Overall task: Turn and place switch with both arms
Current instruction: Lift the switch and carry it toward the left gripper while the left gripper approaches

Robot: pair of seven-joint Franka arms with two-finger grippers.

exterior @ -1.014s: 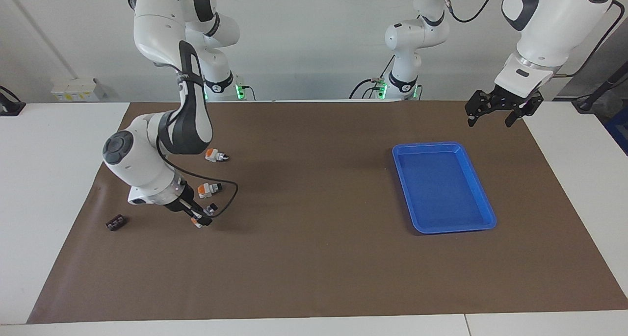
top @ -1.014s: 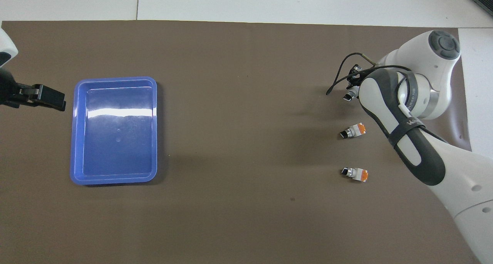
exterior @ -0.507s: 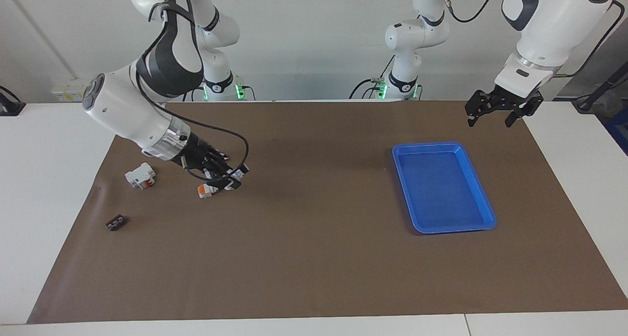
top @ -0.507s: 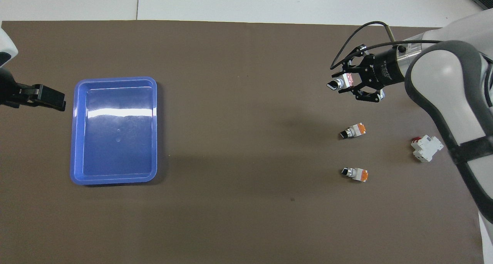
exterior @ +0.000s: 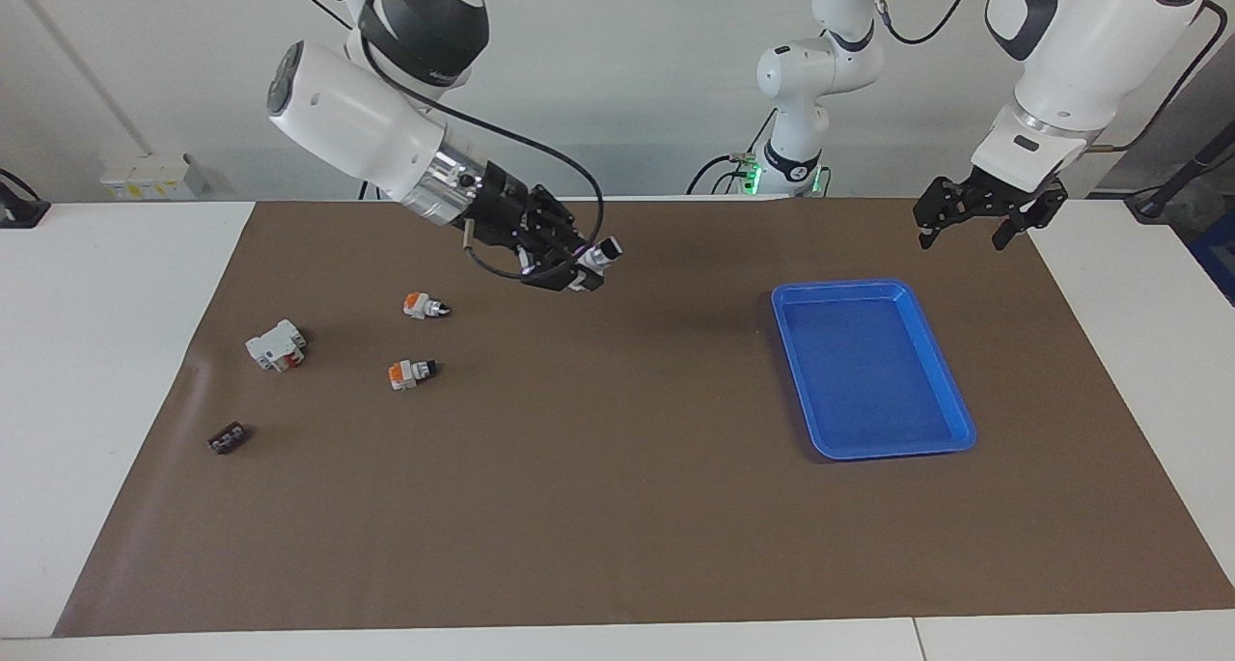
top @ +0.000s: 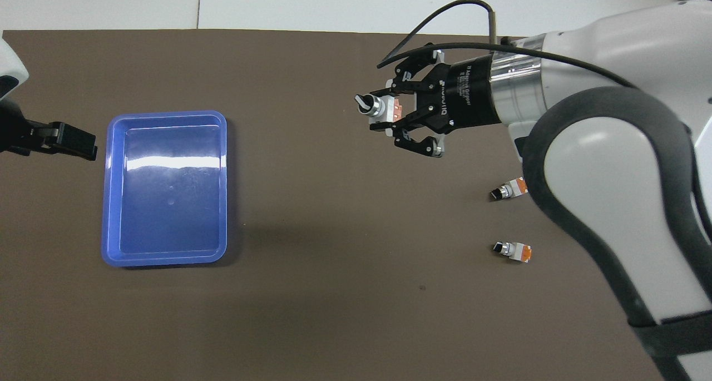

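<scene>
My right gripper [exterior: 589,265] is shut on a switch [exterior: 605,252] and holds it in the air over the middle of the brown mat. Its black knob tip points toward the blue tray [exterior: 839,288]. In the overhead view the held switch [top: 377,107] shows white and orange between the right gripper's [top: 386,112] fingers. Two more switches [exterior: 423,306] [exterior: 409,372] lie on the mat toward the right arm's end. My left gripper [exterior: 974,225] hangs open and empty above the mat's corner beside the tray, waiting.
A white block with a red mark [exterior: 276,344] and a small flat black piece [exterior: 229,438] lie on the mat near the right arm's end. The blue tray [top: 167,114] has nothing in it. The loose switches [top: 509,190] [top: 514,250] also show in the overhead view.
My right gripper has lifted the switch off the mat and carried it up and toward the tray, to over the mat's middle. The left arm has not moved.
</scene>
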